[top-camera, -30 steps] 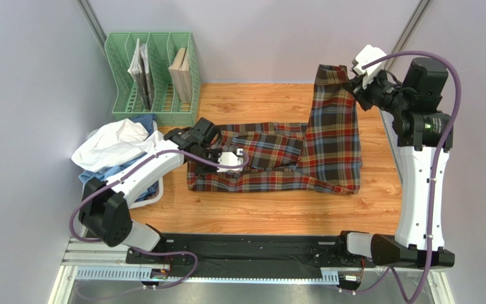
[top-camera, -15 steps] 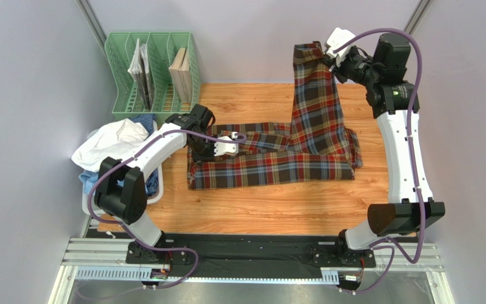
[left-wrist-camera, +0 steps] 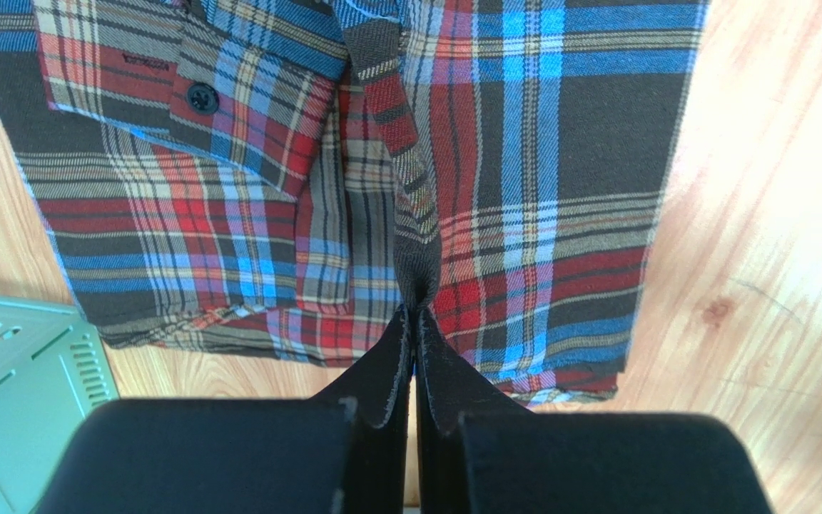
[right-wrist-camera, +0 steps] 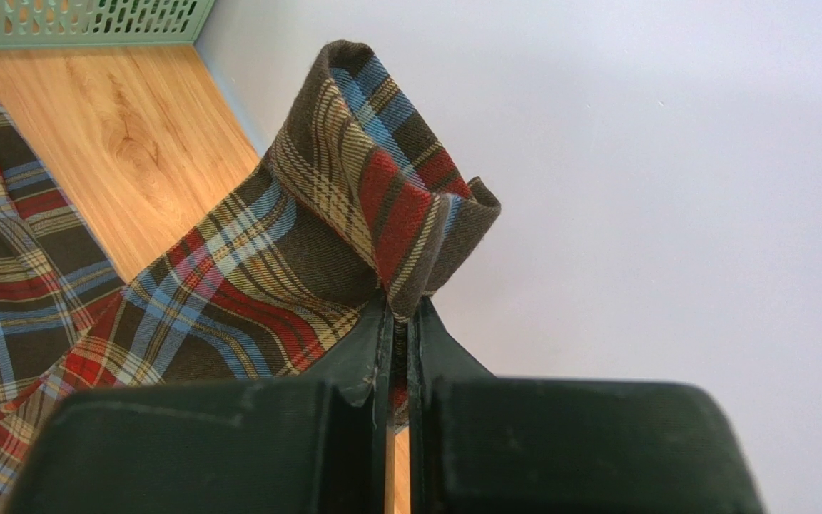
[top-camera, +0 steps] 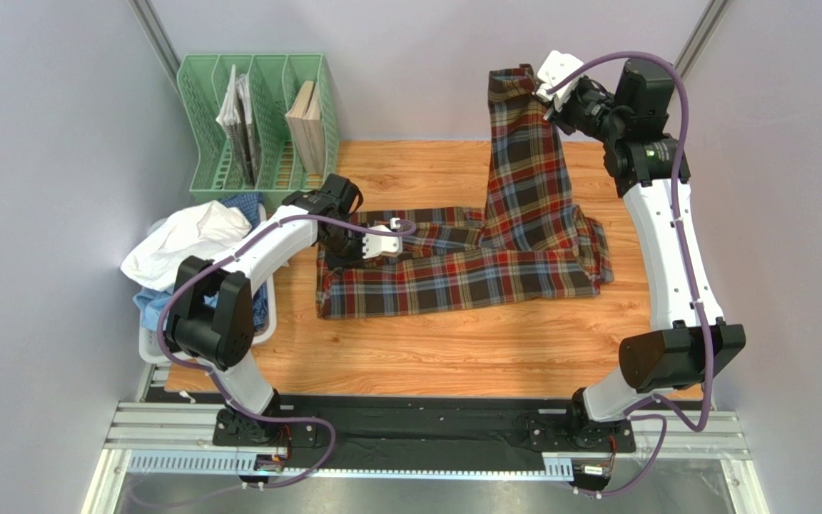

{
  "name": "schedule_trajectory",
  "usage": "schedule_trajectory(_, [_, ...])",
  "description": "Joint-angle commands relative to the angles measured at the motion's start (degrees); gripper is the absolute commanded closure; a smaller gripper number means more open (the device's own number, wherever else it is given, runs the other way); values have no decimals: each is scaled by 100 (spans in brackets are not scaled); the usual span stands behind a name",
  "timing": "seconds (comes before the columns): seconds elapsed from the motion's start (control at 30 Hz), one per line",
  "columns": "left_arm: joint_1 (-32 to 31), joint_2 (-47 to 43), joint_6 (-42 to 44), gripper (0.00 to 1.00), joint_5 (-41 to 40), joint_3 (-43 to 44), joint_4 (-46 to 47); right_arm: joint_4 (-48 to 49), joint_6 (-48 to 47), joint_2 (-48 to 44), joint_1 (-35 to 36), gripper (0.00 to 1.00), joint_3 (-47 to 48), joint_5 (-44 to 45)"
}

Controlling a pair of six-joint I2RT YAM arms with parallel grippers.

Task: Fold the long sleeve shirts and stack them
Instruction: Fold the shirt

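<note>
The tartan long sleeve shirt lies spread across the middle of the wooden table. My left gripper is shut on a narrow fold of it near its left end; in the left wrist view the gripper pinches a raised ridge of the tartan cloth. My right gripper is high at the back, shut on the shirt's right part, which hangs from it as a tall strip. The right wrist view shows that gripper clamped on a rolled edge of the cloth. A white shirt and a light blue one lie heaped at the left.
A green file rack with papers stands at the back left, its corner close to my left gripper. The heaped shirts sit in a white basket at the table's left edge. Grey walls close in at the back and both sides.
My right gripper has carried its part of the tartan shirt left and farther back, pulling it into a narrower strip. My left gripper has shifted slightly back with its fold.
</note>
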Motion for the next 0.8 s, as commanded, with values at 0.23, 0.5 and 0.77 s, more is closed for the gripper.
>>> schedule_trajectory(0.23, [127, 184, 46, 100, -4, 122, 302, 630, -229, 294, 214, 100, 73, 134])
schedule_trajectory(0.5, [171, 386, 28, 100, -74, 280, 390, 726, -422, 444, 329, 100, -120, 354])
schedule_trajectory(0.77, [224, 658, -165, 100, -232, 517, 504, 806, -466, 584, 320, 100, 152, 503])
